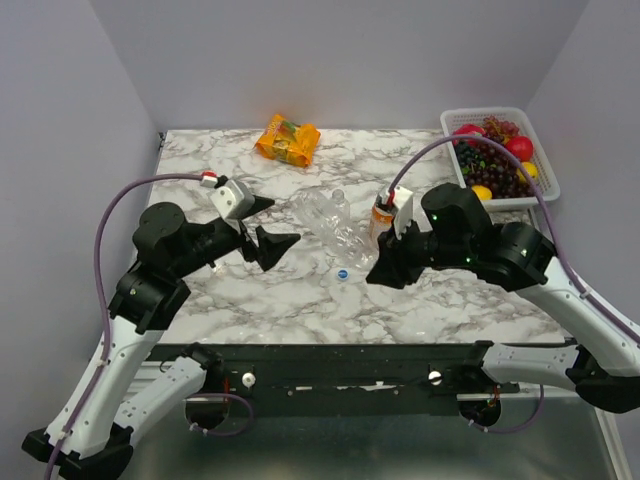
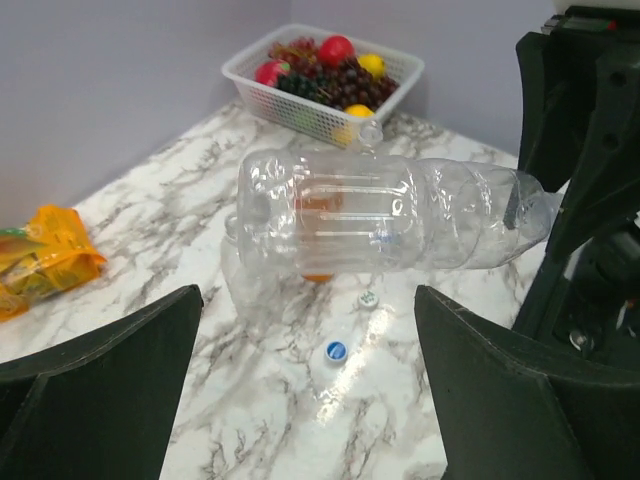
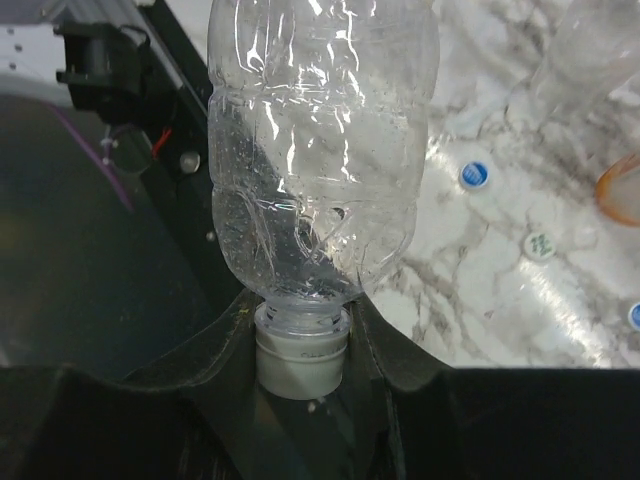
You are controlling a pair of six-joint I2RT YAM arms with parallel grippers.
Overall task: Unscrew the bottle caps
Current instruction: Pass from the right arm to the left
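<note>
Grips the white cap with the right gripper, jaws closed on both sides of it. Carries the clear bottle by this cap, lifted above the counter and lying almost level in the top view. Holds the left gripper wide open and empty, near the base end of that bottle but apart from it. Shows three caps already off and loose on the counter: a blue cap, a pale cap near it, and a second blue cap at the picture edge. Finds the orange bottle upright just behind the right gripper; cannot tell if its neck is open. Looks, as a judgement, about three quarters done: three caps removed, one on its bottle. Leaves probably this last step: to take the bottle body with the left gripper, then to turn cap against bottle until free. Risks a squeezed, slipping bottle, being thin and empty.
</note>
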